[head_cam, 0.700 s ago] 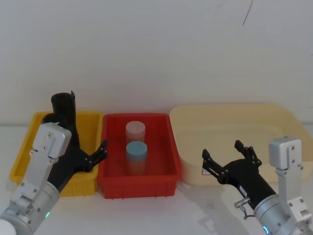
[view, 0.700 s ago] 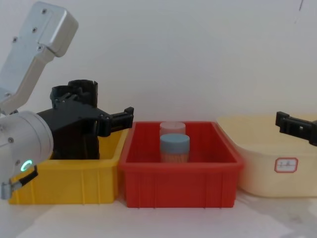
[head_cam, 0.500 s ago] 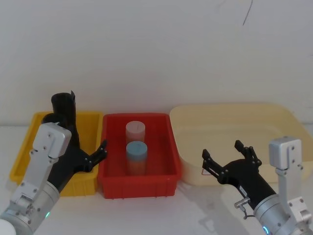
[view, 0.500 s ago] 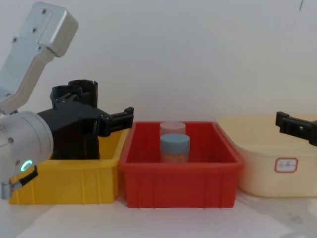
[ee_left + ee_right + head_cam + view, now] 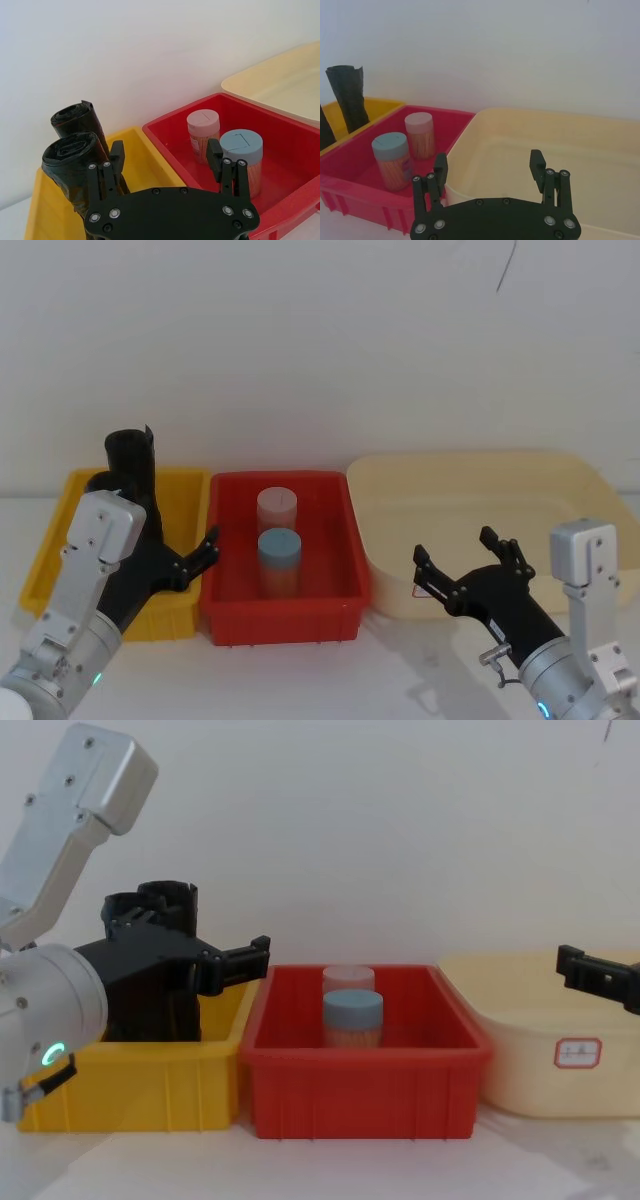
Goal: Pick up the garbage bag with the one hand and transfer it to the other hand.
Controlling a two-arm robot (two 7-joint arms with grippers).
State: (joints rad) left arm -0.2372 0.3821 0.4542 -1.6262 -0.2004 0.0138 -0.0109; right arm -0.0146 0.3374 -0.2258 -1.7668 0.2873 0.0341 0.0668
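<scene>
So here's where I'm at. The garbage bag is standing upright in the yellow bin, long axis straight up, with a second roll just behind it against the far wall. My left end effector is right there at the bin with its fingers spread wide, holding nothing.

The catch is that the bag isn't inside the gap. It sits just outside one finger, on my left, and the opening itself faces the strip where the yellow bin meets the red bin. My guess is I need to slide left so the fingers straddle the roll from the side, then squeeze across its width rather than along it.

My right end effector is well apart from all this. It's hanging in front of the beige tub with its fingers also spread and empty, so the left arm is clearly the nearer one for the pick. The right just waits to receive.
</scene>
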